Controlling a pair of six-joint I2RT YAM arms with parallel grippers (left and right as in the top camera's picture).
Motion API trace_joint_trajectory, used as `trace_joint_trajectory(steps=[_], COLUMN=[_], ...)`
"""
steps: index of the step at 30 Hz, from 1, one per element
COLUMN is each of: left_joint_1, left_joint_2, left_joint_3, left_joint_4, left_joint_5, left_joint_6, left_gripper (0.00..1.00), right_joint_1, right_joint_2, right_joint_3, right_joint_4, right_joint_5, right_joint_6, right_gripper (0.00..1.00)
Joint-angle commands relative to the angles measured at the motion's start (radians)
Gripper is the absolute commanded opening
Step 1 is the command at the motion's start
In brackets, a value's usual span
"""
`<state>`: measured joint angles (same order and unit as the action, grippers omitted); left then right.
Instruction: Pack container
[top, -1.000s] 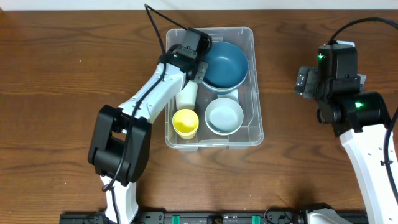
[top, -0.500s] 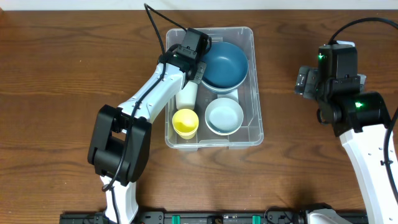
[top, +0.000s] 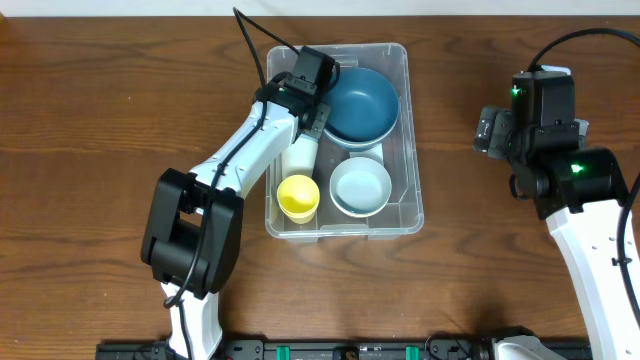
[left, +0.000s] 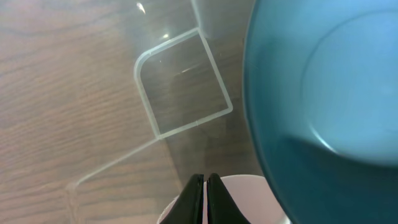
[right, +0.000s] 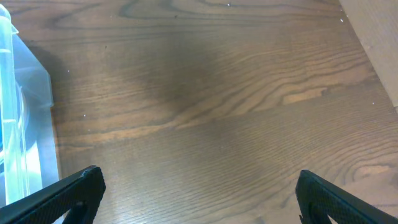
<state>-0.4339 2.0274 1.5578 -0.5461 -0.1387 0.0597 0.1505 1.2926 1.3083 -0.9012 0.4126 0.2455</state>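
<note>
Clear plastic, the container (top: 412, 170) sits mid-worktop (top: 100, 120), its long axis running straight away from the robot. It holds a dark blue bowl (top: 362, 103) at the far end, a pale blue bowl (top: 360, 186) nearer, and a white cup (top: 300, 155) and a yellow cup (top: 298, 195) along the left wall.

The left fingers (left: 200, 193) are closed on the white cup's rim. They point down into the far left corner, just beside the dark bowl's rim (whether they touch the bowl, I cannot tell). That arm reaches forward and to the right across the left wall.

The right fingers (right: 74, 193) are spread wide and empty over bare wood, well off to the container's right. The left arm is much the nearer. With the bowl on its right and the wall on its left, straight up looks like its free way out.
</note>
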Motion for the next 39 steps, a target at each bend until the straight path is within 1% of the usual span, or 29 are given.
trace_joint_trajectory(steps=[1,8,13,19,29,34,39], left_joint_1=[0.003,0.003,0.003,0.003,0.002,0.002,0.002], left_joint_2=[-0.04,-0.114,-0.123,-0.111,-0.074,-0.068,-0.023], left_joint_3=[0.007,0.007,0.007,0.007,0.006,0.005,0.004], left_joint_4=[-0.017,-0.04,-0.037,0.006,-0.023,-0.029,-0.032], left_joint_5=[-0.016,-0.016,-0.016,-0.016,-0.015,-0.015,-0.006], left_joint_6=[0.01,0.01,0.01,0.009,0.002,-0.022,-0.029], left_gripper=[0.06,0.06,0.06,0.06,0.06,0.06,0.06], right_joint_1=[-0.006,-0.006,-0.006,-0.006,-0.006,-0.006,-0.006], right_joint_2=[-0.01,-0.01,-0.01,-0.01,-0.01,-0.01,-0.01], right_joint_3=[0.015,0.015,0.015,0.015,0.015,0.015,0.015], right_joint_4=[-0.002,-0.002,-0.002,-0.002,-0.001,-0.002,-0.002], right_joint_5=[0.01,0.009,0.01,0.01,0.01,0.01,0.01], right_joint_6=[0.008,0.008,0.008,0.008,0.008,0.008,0.008], right_gripper=[0.99,0.99,0.99,0.99,0.99,0.99,0.99])
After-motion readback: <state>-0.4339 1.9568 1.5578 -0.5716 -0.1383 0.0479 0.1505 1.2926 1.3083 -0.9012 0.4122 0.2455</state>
